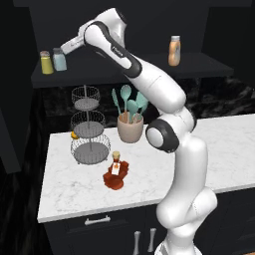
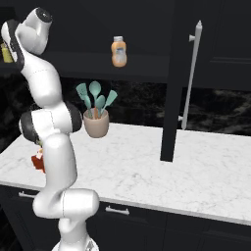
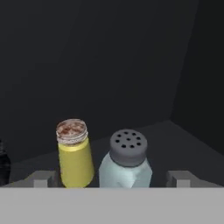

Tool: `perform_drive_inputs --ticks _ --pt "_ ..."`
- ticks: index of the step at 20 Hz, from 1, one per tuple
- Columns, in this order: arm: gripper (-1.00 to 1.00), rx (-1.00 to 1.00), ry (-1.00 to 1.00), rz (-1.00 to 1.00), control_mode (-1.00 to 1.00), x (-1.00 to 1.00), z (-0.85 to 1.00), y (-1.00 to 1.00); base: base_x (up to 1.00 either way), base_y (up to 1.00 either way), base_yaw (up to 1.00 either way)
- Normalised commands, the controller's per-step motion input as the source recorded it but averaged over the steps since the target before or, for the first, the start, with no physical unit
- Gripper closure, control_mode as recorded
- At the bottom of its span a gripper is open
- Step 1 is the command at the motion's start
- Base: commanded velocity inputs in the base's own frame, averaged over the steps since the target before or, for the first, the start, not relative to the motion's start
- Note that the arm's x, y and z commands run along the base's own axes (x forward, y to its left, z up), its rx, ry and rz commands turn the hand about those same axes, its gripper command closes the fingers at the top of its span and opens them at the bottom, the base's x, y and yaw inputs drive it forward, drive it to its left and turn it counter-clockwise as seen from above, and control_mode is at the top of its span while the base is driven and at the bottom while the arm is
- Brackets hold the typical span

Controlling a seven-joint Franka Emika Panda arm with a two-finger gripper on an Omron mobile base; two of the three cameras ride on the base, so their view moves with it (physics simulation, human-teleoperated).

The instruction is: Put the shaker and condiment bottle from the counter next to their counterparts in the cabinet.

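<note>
**Fingers wide, shaker dropped on shelf — bottle still to do**

Fingers (image 3: 40,179) stand spread wide in the hand view, one tip on each side of the two shakers (image 3: 126,164), neither visibly touching them. Gripper (image 1: 61,51) holds nothing; judging by the gap, this is a release, not a grip.

Where things are:
- Teal shaker (image 1: 60,60) stands upright on the cabinet shelf (image 1: 199,67), far left end, just beside the yellow shaker (image 1: 46,63), on its right. Hand view shows them close together, possibly touching; can't tell.
- Orange bottle (image 1: 174,51) stands on the same shelf, well to the right, alone.
- Dark red condiment bottle (image 1: 116,172) is on the marble counter (image 1: 224,149), near the front, in front of the tiered wire basket (image 1: 89,127). Looks upright rather than tipped over, but it's small in the frame.
- Utensil crock (image 1: 130,127) with teal spatulas sits behind it, clear of the path.

Progress: roughly half. Shaker half looks done, pending a clean retreat. Left: back the hand out without clipping either shaker, come down to the counter, pick the red bottle, set it next to the orange one.

Risk: an odd-shaped bottle is an awkward grab.
</note>
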Motion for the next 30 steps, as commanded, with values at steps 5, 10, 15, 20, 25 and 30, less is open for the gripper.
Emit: perform_drive_inputs --ticks 5,10,15,20,25,30 --pt "-1.00 0.03 -0.07 0.00 -1.00 -0.88 0.00 -0.46 0.00 0.00 0.00" --pt "-1.00 0.01 -0.05 0.02 -1.00 -0.99 -0.01 -0.43 0.00 0.00 0.00" --pt "-1.00 0.15 -0.04 0.15 -1.00 -0.94 -0.24 -0.25 0.00 0.00 0.00" --pt "-1.00 0.33 -0.01 0.27 -1.00 -0.85 -0.46 -0.25 0.00 0.00 0.00" --pt "-1.00 0.32 -0.03 0.31 -1.00 -0.91 -0.54 -0.41 0.00 0.00 0.00" --pt "-1.00 0.13 -0.06 0.35 -1.00 -0.66 -0.50 -0.32 0.00 0.00 0.00"
